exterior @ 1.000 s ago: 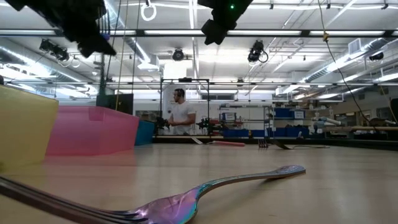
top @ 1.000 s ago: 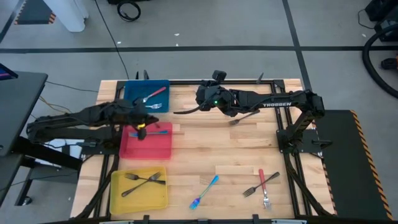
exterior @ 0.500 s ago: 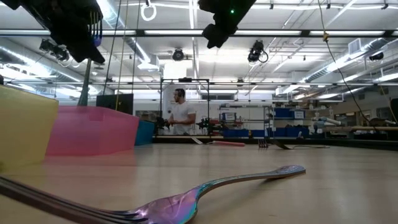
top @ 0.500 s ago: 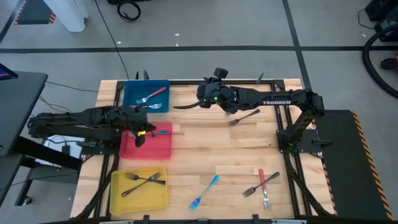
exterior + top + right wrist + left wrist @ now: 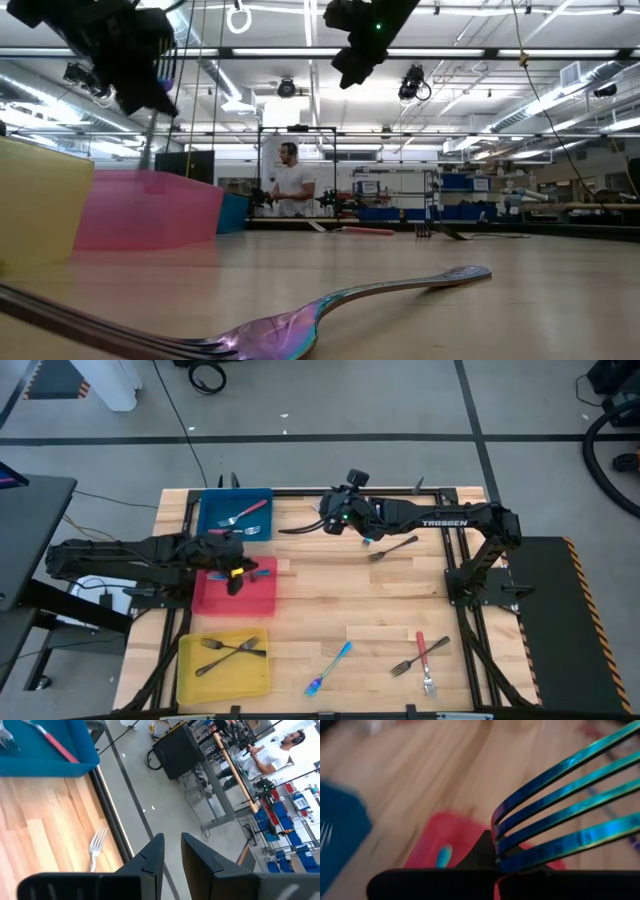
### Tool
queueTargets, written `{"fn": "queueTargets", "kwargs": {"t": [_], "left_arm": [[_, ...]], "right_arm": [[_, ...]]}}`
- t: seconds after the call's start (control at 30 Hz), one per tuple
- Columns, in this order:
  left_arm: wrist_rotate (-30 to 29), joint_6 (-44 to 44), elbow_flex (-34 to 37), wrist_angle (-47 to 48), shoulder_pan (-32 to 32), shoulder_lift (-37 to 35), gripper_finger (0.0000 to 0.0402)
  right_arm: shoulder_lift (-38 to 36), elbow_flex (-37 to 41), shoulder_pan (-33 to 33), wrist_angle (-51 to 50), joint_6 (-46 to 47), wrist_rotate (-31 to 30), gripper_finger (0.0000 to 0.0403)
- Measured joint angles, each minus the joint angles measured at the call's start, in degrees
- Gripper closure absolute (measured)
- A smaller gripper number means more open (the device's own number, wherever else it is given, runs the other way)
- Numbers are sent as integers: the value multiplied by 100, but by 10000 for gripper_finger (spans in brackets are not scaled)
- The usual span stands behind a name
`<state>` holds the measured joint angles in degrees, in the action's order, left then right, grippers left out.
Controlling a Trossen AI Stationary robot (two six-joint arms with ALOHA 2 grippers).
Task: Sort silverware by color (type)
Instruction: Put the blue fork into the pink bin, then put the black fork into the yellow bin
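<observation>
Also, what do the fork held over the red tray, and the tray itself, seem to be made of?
The fork in the left gripper looks like polished metal with an iridescent blue-green coating: its tines gleam with sharp highlights. The red tray seems translucent plastic, probably: its pink wall looks soft and lets light through in the low view.

The only readable lettering is the white brand word "TROSSEN" on the forearm of the right arm (image 5: pixel 443 525) in the high view; nothing else in any view can be read.
</observation>
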<state>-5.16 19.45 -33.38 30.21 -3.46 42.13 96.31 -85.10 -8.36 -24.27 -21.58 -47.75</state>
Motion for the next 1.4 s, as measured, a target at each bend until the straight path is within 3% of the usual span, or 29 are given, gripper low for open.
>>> {"fn": "queueTargets", "kwargs": {"t": [0.23,0.47,0.8,1.03,1.17,1.4], "left_arm": [[-75,491,4,901,49,-2,401],[-82,984,4,2431,38,142,396],[-80,996,4,2308,38,556,370],[62,992,4,2172,45,905,324],[68,991,4,1781,43,931,303],[72,613,4,489,43,909,299]], "right_arm": [[0,0,-9,-114,107,40,330],[0,0,-9,-112,111,258,330],[0,0,-11,-100,111,268,330],[0,0,-11,-98,107,261,330],[0,0,-16,-103,104,263,330],[0,0,-234,-107,87,486,330]]}}
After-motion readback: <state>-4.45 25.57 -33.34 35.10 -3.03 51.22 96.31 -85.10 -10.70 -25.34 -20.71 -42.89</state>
